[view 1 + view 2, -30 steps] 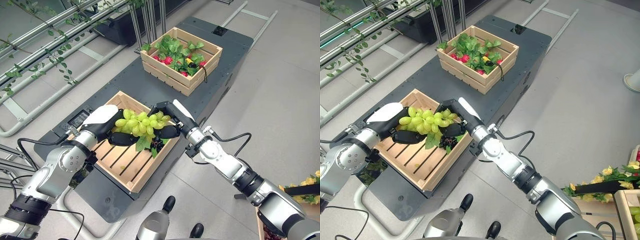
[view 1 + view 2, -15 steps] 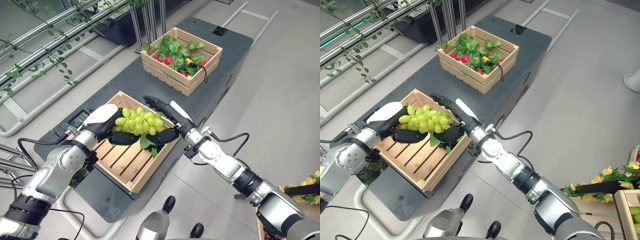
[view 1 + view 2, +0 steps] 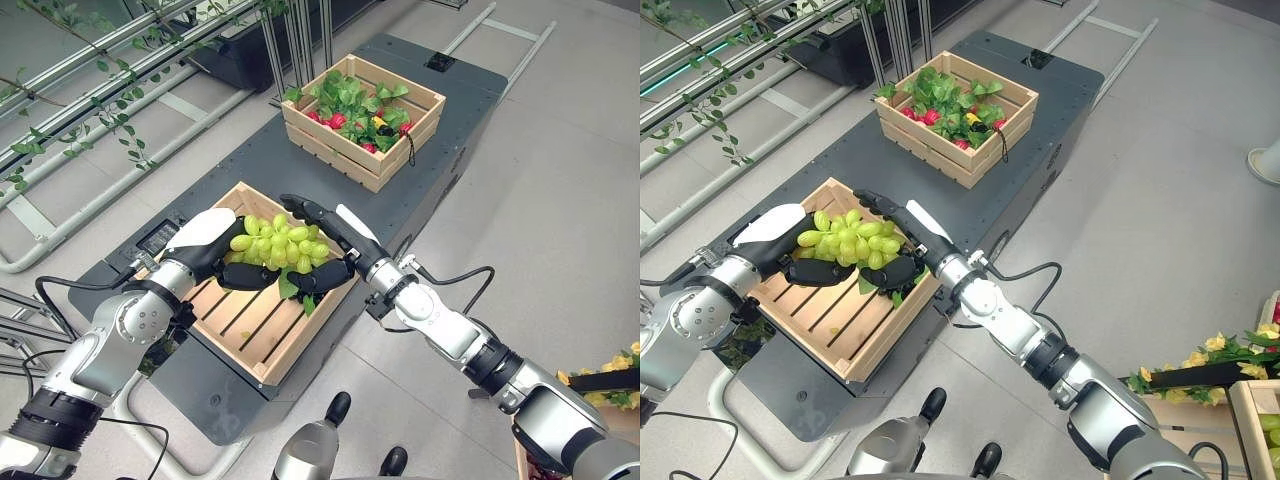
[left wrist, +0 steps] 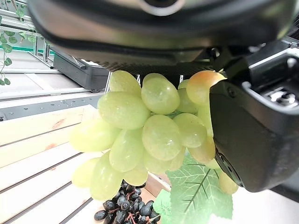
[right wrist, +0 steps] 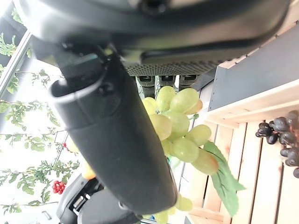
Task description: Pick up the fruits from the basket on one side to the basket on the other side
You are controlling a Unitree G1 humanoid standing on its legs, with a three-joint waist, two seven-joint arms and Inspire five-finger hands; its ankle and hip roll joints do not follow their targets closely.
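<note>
Below the green grapes (image 4: 145, 140), dark grapes (image 4: 122, 210), plain in left wrist view.

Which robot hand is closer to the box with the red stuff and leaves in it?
Right. The right hand stretches over the green grapes on the side toward that far crate. The left hand cups the grapes from the opposite side, farther away.

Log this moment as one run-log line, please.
left hand: cradling green grapes | right hand: open, beside bunch | position: above near crate | far crate: leaves, red fruit
</note>
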